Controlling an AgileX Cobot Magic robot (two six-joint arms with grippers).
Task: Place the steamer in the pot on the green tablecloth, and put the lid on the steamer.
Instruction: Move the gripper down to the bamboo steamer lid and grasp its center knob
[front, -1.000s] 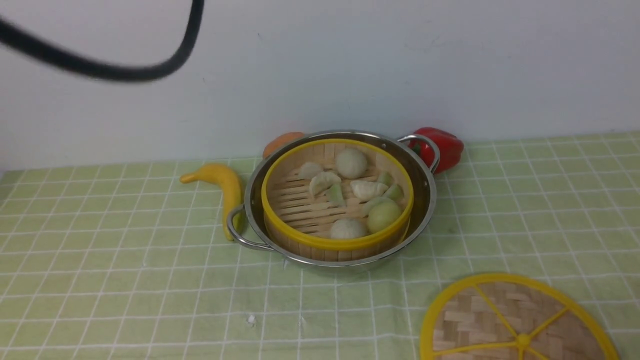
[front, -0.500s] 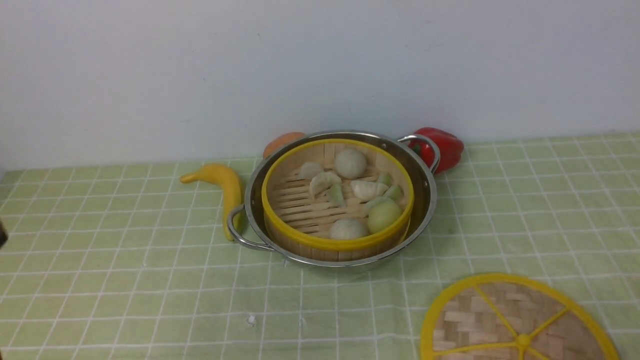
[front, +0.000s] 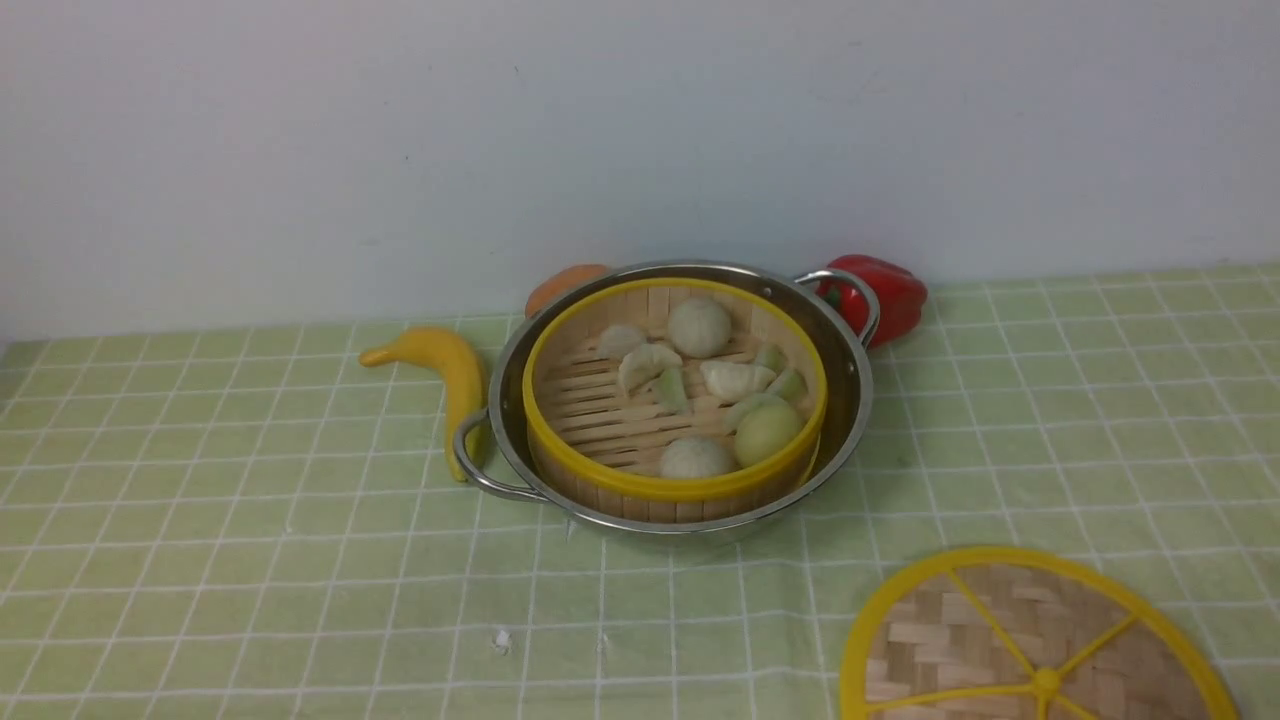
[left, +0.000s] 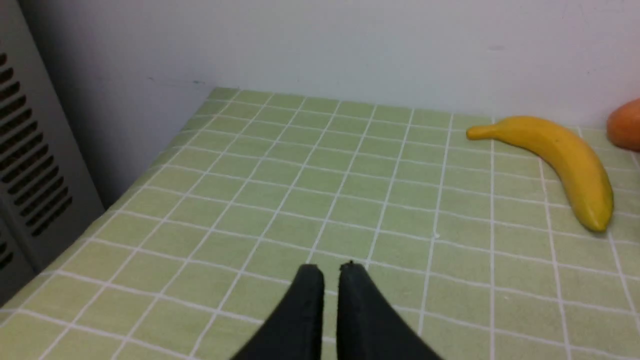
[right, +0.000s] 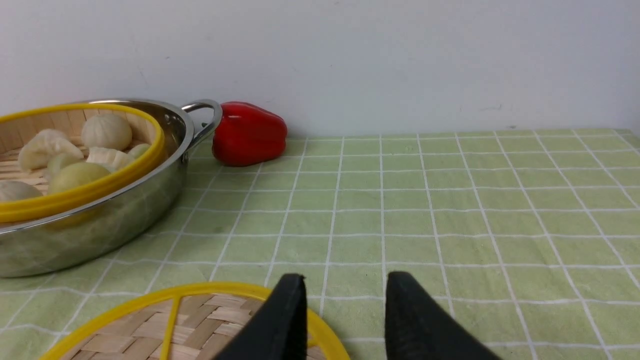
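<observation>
The steamer, a bamboo basket with a yellow rim and pale buns and dumplings, sits inside the steel pot on the green tablecloth. The lid, a flat woven disc with yellow spokes, lies on the cloth at the front right, apart from the pot. My right gripper is open and empty, one finger over the lid's far rim. My left gripper hovers over bare cloth far left of the pot, its fingers almost together with nothing between them. Neither arm shows in the front view.
A yellow banana lies against the pot's left handle. A red pepper and an orange fruit sit behind the pot by the wall. A grey vented panel borders the table's left edge.
The black cable that crossed the front view's upper left a second ago is gone, and so is the dark shape at its left edge. Pot, steamer and lid have not moved.
</observation>
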